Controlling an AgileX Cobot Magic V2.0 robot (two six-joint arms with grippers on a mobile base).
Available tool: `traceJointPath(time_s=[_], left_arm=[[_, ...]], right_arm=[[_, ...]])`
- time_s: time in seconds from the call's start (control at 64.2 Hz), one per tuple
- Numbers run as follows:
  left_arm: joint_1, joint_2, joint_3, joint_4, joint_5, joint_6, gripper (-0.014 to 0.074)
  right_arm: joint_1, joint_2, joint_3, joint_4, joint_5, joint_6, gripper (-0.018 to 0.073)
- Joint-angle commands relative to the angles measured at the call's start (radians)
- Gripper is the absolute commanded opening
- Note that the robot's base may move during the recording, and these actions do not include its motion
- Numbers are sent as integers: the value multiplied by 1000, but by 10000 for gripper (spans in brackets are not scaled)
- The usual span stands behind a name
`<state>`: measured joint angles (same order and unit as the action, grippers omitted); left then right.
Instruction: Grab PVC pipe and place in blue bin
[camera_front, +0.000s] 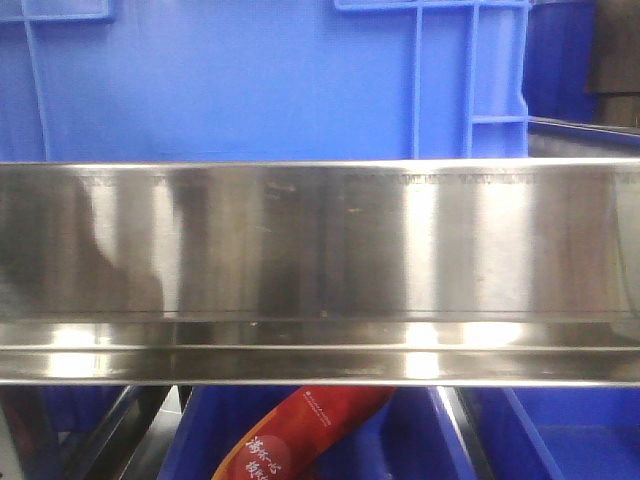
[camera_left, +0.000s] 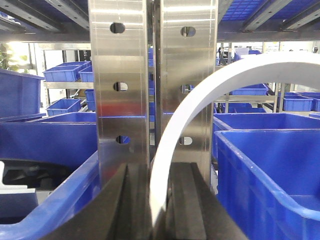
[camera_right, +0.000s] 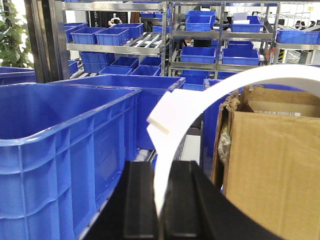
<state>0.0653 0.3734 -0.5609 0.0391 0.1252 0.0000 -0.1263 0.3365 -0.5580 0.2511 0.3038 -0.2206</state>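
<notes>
In the left wrist view, my left gripper (camera_left: 159, 172) holds no pipe; a slim white part of my own hardware arcs up and to the right in front of a steel post. In the right wrist view, my right gripper (camera_right: 161, 170) holds no pipe; the white arc is part of my own hardware. I cannot tell whether these are one piece or two. A large blue bin (camera_right: 60, 140) stands left of my right gripper. Another blue bin (camera_left: 265, 175) stands right of my left gripper. No gripper shows in the front view.
Perforated steel posts (camera_left: 120, 90) stand straight ahead of my left gripper. A blue bin rim (camera_left: 60, 200) is at its left. A cardboard box (camera_right: 275, 160) stands right of my right gripper. The front view shows a steel rail (camera_front: 320, 260), a blue bin (camera_front: 250, 80) and a red packet (camera_front: 300, 430).
</notes>
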Motion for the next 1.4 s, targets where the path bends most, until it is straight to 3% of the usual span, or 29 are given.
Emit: traceJointPath(time_s=[0.0,0.187,0.358,0.732,1.121,1.386], left_arm=[[-13,1,-1,18,-31,0,-111],[-66,33,-6,22,-41,0,-111],[-158,106,-60,61,-51,0,-111],[-314,276,-210,63,-63,0,-111],[-503,390,-212,115,-163,0,-111],[-528,485,-232,123,-257,0,-111]], right_arm=[[0,-2,-4,-2,-29,-9,-168],[0,3,-46,-2,-31,-9,-168],[0,35,-101,-2,-17,-9,-168],[0,130,-199,-2,19,-9,-168],[0,130,-199,39,23,-9,-168],[0,130,-199,39,29,-9,-168]])
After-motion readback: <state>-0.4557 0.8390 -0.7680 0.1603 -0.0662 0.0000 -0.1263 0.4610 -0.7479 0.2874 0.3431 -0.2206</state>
